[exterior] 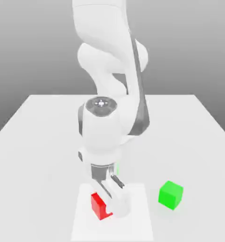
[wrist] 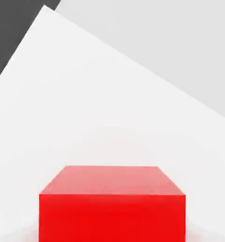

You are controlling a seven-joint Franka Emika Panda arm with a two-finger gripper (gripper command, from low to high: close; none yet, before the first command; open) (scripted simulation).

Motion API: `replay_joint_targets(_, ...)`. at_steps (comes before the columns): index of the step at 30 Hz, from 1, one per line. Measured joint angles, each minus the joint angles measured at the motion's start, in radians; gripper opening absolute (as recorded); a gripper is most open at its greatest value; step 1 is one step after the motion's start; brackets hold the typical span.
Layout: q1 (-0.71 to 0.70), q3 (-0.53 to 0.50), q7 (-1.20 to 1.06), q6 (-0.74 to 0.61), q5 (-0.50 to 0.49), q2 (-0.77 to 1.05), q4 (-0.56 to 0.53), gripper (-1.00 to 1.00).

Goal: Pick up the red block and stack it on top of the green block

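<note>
Red block (exterior: 99, 206) sits clamped in the gripper (exterior: 108, 204), green block (exterior: 170, 194) nearby.

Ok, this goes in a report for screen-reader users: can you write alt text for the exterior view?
A white robot arm reaches down to a white table, its claw shut on a small red block. A green block of similar size sits apart on the table, toward the exterior view's right.
</note>
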Motion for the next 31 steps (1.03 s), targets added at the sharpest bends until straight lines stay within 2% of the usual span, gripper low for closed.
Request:
replay_joint_targets(7,-0.005,0.066,-0.054,-0.145,0.118,-0.175,-0.029,-1.00)
replay_joint_targets(17,0.288,0.226,0.457,-0.250,0.218,-0.313,-0.057,-1.00)
replay_joint_targets(21,0.296,0.234,0.560,-0.207,0.173,-0.268,-0.055,-1.00)
replay_joint_targets(27,0.312,0.188,0.674,-0.084,0.022,-0.128,-0.049,-1.00)
replay_joint_targets(28,0.320,0.175,0.693,-0.064,-0.005,-0.103,-0.048,1.00)
replay_joint_targets(31,0.320,0.175,0.693,-0.063,-0.005,-0.103,-0.048,1.00)
